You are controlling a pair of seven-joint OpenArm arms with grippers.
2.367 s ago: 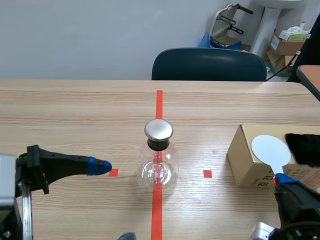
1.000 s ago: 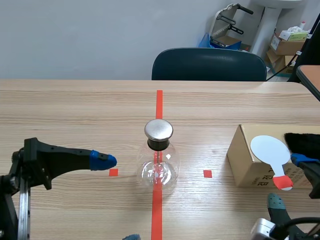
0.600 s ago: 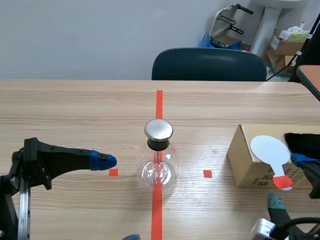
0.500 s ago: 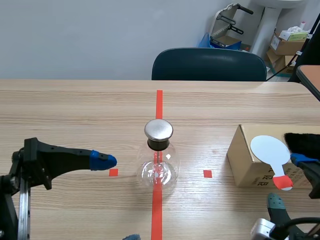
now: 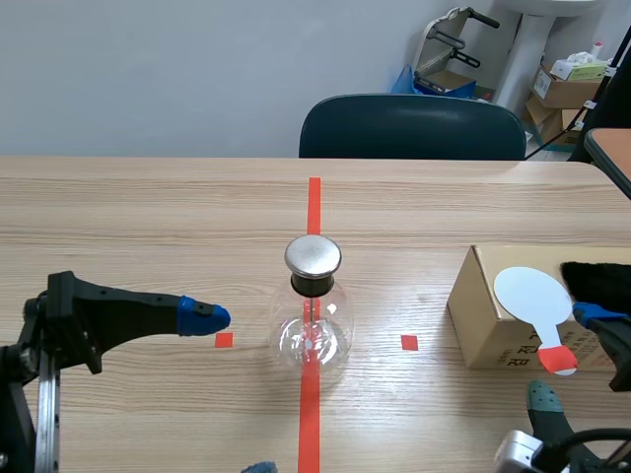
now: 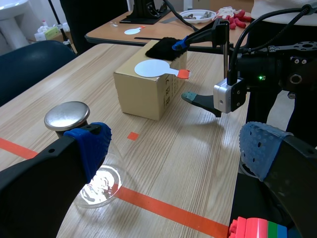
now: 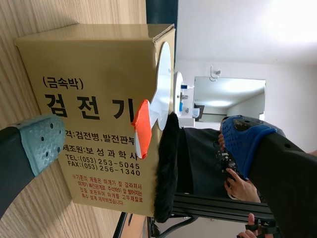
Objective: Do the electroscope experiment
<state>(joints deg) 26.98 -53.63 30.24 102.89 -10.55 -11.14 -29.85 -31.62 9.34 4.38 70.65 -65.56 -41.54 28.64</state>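
The electroscope (image 5: 313,320) is a clear glass flask with a round metal cap (image 5: 314,256), standing on the red tape line at mid-table. My left gripper (image 5: 232,394) is open, left of the flask and apart from it. In the left wrist view the flask (image 6: 74,134) stands beside one blue pad of that gripper (image 6: 176,148). A white disc paddle (image 5: 533,294) with a red handle (image 7: 141,128) and a black fur piece (image 5: 596,281) lie on a cardboard box (image 5: 488,315). My right gripper (image 7: 143,141) is open, its fingers on either side of the red handle without touching it.
A dark chair (image 5: 412,128) stands beyond the table's far edge. Cartons and a trolley sit at the back right. A red tape square (image 5: 409,342) marks the wood between flask and box. Coloured bricks (image 6: 255,229) show under the left wrist.
Since the oldest frame the left gripper edged toward the flask, and the right gripper opened and let go of the red handle, which its fingers now straddle. Nothing has moved over the last second.
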